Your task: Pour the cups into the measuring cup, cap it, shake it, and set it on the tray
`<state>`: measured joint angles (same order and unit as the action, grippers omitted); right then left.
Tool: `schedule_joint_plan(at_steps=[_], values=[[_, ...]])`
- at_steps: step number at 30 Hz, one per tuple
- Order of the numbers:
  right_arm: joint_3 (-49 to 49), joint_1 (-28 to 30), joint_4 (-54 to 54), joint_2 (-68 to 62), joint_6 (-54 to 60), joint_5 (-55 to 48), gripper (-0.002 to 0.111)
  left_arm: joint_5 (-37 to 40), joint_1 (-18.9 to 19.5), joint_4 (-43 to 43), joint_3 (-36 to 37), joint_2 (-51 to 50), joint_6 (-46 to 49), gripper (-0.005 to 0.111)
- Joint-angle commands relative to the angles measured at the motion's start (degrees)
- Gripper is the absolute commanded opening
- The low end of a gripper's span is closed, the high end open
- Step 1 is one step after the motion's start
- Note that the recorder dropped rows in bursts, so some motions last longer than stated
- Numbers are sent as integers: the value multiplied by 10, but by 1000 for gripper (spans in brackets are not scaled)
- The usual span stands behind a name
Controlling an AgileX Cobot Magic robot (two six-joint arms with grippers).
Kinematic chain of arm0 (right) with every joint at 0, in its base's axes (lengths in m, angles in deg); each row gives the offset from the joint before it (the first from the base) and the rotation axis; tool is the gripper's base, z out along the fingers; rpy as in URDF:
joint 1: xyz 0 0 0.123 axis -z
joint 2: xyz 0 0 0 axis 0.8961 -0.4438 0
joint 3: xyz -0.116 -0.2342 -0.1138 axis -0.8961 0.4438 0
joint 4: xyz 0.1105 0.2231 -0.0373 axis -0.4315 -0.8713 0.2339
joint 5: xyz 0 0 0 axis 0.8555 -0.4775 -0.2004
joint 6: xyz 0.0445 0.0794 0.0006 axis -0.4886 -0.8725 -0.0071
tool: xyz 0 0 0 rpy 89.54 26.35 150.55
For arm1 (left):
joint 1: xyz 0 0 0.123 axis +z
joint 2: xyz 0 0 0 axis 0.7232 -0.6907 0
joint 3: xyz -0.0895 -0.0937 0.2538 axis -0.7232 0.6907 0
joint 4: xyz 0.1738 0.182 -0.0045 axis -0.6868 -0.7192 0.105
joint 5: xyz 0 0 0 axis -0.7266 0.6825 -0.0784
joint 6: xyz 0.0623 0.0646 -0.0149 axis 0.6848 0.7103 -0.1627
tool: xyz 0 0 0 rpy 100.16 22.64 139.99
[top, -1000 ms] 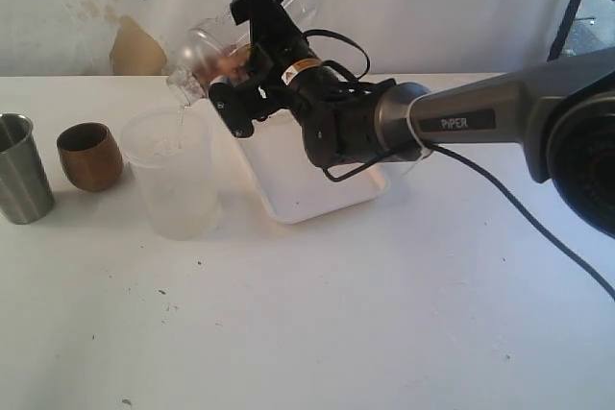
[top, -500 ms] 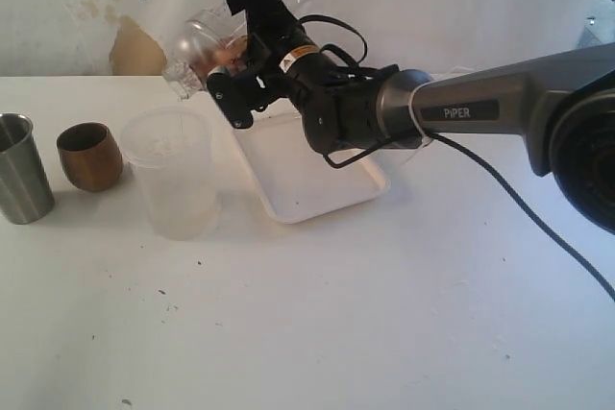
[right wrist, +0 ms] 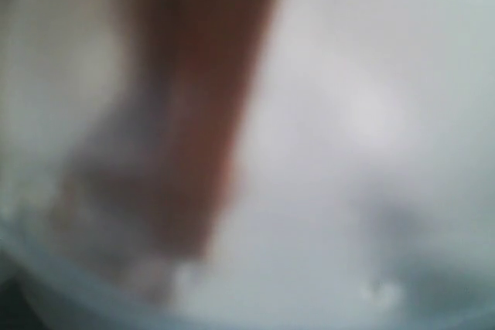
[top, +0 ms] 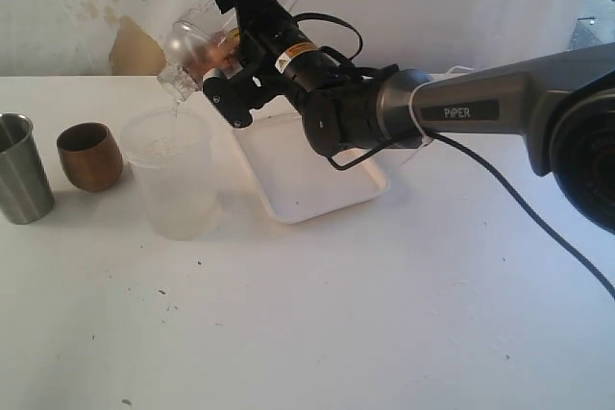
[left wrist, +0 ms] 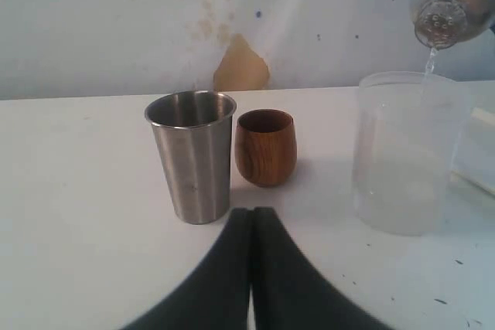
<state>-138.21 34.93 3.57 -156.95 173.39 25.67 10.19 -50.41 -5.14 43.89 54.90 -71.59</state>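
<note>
Looking at the right gripper [top: 226, 57]: spread wide and clamped around the clear bottle in the upper left of the outside view. Tipped mouth-down, dribbling a thin stream into the frosted tub [top: 175, 180] right underneath. Reads like a pour-out step. To do it well, go slow on the tilt, aim for the middle of the tub rather than the rim, and avoid bumping the tub. Light plastic, probably slides. Can't get anything from the right wrist view, just blur.

Over to the left gripper [left wrist: 251, 226]: pinched closed on nothing, parked low at bottom centre of its own view, facing the steel tumbler [left wrist: 192, 156] and the wooden cup [left wrist: 265, 147]. Both upright, side by side, far left in the outside view; touching or not, hard to call. Can't tell about liquid inside either. Found the white tray [top: 322, 194] bare at centre frame, partly under the arm.

As for the surface: plain white table [top: 336, 324], scuffed, peppered with dark specks. Behind, a grubby white wall [top: 452, 7] with a tan torn patch [top: 135, 50] at upper left.
</note>
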Motion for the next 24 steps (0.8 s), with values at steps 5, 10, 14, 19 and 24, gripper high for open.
schedule_joint_plan(at_steps=[5,10,14,19,24], values=[[-5,1,10,10,9,31,0,-2,0,-1,3,3,0,0],[-5,1,11,10,9,35,0,-2,0,-1,3,3,0,0],[-5,1,11,10,9,35,0,-2,0,-1,3,3,0,0],[-5,1,11,10,9,28,0,-2,0,-1,3,3,0,0],[-5,1,3,10,-12,26,0,-2,0,-1,3,3,0,0]])
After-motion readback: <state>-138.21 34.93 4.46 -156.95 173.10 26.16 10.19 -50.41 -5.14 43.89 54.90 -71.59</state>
